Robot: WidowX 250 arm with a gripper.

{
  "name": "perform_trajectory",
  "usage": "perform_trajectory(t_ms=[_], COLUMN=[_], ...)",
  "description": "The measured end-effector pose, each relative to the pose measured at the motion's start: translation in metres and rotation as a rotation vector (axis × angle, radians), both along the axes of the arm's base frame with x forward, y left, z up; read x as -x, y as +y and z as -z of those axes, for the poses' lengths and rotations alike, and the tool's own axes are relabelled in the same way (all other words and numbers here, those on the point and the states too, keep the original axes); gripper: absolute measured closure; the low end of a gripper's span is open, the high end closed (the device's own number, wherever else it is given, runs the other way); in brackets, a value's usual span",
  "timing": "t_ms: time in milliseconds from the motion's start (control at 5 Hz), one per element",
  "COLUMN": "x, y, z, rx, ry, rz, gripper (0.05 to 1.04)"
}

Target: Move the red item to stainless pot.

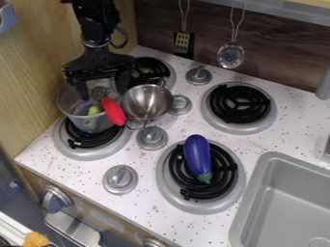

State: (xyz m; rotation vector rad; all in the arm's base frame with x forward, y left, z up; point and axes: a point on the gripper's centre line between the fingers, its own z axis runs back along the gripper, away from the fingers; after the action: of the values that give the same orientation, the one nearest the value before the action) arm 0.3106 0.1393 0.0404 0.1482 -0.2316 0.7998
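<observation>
While the black gripper [103, 95] hangs over the clear tub [71, 109] at the left, its jaws stand apart, released, and the red item [114, 112] slants at the tub's right side, just beside the stainless pot [147, 102] rather than in it; whether it touches the pot, I cannot tell. A green piece [94, 111] sits in the tub. The counter [193, 125] is white with dark specks, set with coiled burners and grey knobs, and a purple eggplant [197, 155] lies on the front right burner [238, 185]. A grey sink [253, 207] is let into the right side. Pale wood grain covers the left wall [29, 72]; against the dark wood backsplash [277, 60] hang a slotted turner [183, 42] and a ladle [230, 55].
</observation>
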Motion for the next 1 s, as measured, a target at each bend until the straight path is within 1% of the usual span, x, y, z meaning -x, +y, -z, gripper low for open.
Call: perform_trajectory(t_ms=[400, 800, 1000], x=[0.0, 0.003, 0.004], y=[0.003, 0.01, 0.01], z=[0.006, 0.016, 0.017], rx=[0.012, 0.032, 0.039], ry=[-0.002, 0.006, 0.012], rz=[-0.006, -0.009, -0.02], gripper=[0.084, 0.084, 0.084])
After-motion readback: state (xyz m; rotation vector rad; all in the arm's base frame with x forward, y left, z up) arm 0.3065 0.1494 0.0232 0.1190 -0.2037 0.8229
